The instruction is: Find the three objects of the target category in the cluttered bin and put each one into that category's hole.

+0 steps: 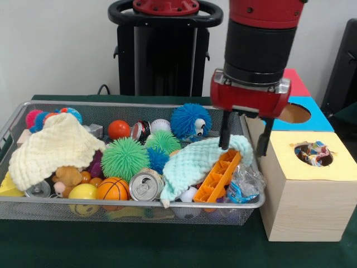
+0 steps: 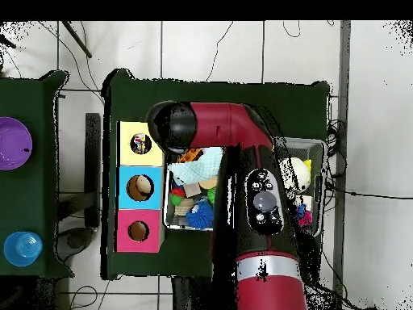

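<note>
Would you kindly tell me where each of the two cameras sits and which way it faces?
Front view: across the table, facing the pedestal; shows the wire bin, yellow-topped box, and the arm's wrist with the open gripper empty above the mint cloth.
Overhead view: above the table, looking straight down, base at the bottom; the red arm covers much of the bin.
Shared: bin, three boxes, and multicoloured cloth in the yellow box's hole.

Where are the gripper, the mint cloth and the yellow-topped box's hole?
gripper (image 1: 243,138): front view, midway between its two black fingertips, which stand apart.
mint cloth (image 1: 192,162): front view, middle of its knitted surface in the wire bin.
yellow-topped box's hole (image 1: 313,153): front view, the round opening, where multicoloured fabric shows.
</note>
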You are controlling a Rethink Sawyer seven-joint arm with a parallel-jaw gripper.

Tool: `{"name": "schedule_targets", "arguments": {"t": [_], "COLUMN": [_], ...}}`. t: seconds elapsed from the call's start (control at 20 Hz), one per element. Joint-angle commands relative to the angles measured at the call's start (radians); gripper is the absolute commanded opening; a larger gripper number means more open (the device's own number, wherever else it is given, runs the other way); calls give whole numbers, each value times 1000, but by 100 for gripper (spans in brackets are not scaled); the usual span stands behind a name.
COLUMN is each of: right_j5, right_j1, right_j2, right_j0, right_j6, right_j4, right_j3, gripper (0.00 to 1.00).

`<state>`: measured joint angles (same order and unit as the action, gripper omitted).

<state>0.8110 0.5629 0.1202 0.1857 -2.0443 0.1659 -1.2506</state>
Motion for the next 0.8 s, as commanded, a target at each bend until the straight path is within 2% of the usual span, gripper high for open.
{"name": "schedule_targets", "arguments": {"t": [0.05,0.35,0.8], "right_j5": [-125,-153,-136], "right_j1": [30,54,37], "right_j2": [170,221,279], "right_j0": [75,107,159], "right_j6": [322,306,316], "right_j4": [101,149,211], "right_j3": [-149,-186,-169], "gripper": [100,100,100]}}
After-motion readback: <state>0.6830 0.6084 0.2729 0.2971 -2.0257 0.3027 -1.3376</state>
